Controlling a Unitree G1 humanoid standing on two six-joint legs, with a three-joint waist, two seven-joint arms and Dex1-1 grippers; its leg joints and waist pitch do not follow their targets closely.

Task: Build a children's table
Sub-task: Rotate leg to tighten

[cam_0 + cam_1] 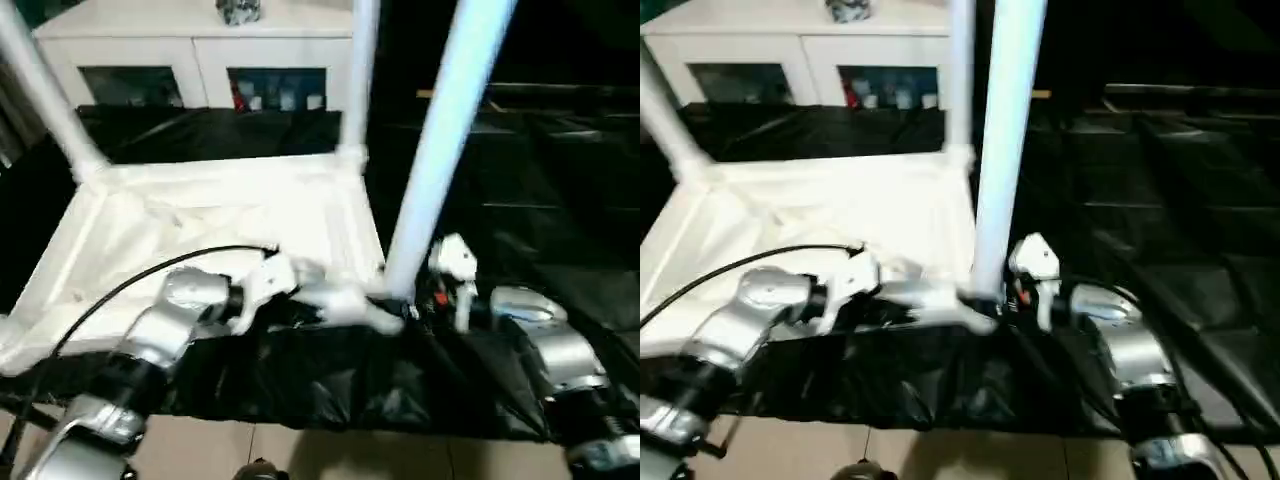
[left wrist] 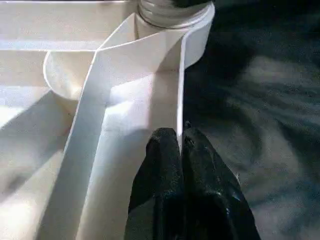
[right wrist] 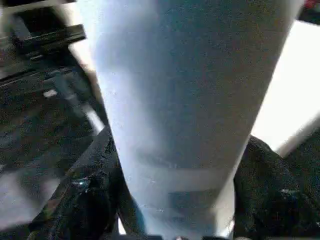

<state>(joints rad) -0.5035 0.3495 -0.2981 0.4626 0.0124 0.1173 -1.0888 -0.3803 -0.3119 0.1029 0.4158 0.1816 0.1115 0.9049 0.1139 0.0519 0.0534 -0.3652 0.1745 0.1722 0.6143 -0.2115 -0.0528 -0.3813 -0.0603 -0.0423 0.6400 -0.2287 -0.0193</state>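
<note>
From the head views, the tabletop (image 1: 210, 230) lies upside down on the black sheet (image 1: 540, 250), ribs showing, with two legs already standing in the far corner sockets: one at the far left (image 1: 45, 95) and one at the far right (image 1: 362, 70). A third leg (image 1: 445, 150) stands at the near right corner, and the right gripper (image 1: 440, 290) sits at its foot; the danger I see is the leg going in crooked and jamming, or the tabletop skidding on the slick sheet if it is pushed sideways. The white cabinet (image 1: 200, 60) stands behind, well apart, and a black cable (image 1: 120, 285) arcs over the left forearm, which could snag. In the left wrist view, the left gripper (image 2: 181, 145) is pinched tight on the thin side wall of the tabletop near the corner socket (image 2: 172, 20); that is a narrow edge, and I judge the hold could slip off if the top is tugged. In the right wrist view, the black fingers (image 3: 85, 190) stand on both sides of the leg, grasping it low down, where a loose grip would let it tip.
</note>
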